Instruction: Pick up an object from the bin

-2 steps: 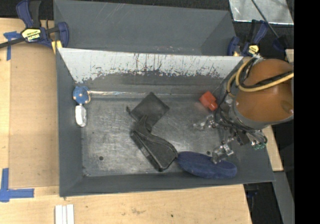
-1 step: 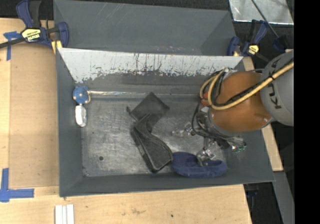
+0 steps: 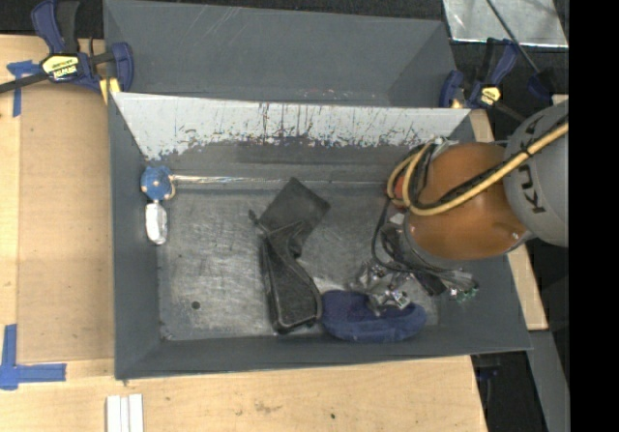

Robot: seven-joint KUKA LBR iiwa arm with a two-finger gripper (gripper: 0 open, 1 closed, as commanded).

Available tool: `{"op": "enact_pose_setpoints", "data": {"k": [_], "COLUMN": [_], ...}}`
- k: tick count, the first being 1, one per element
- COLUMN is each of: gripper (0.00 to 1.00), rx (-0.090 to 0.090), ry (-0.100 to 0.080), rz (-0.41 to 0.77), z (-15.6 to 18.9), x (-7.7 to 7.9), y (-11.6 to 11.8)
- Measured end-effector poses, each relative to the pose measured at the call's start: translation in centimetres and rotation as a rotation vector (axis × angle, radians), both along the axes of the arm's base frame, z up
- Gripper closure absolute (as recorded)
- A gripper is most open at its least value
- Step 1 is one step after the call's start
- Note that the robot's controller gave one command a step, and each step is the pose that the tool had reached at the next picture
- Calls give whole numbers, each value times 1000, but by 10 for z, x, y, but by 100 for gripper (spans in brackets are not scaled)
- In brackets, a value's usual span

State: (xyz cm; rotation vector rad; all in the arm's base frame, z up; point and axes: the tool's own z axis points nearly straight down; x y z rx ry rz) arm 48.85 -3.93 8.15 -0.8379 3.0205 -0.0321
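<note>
My gripper is low in the bin's front right corner, under the orange wrist cover. It sits right over the right end of a dark blue soft pouch-like thing that lies along the front wall. Just left of that lies a black flat folded thing, reaching from the front wall up toward the middle of the bin.
A small white piece with a blue round top lies against the left wall. The arm and its orange cover fill the bin's right side. The floor between the left wall and the black thing is bare.
</note>
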Motion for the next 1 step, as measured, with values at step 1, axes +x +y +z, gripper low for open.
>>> {"op": "enact_pose_setpoints", "data": {"k": [1], "gripper": [100], "rx": [10], "ry": [-2], "rz": [244], "z": [8], "x": [7], "y": [28]}}
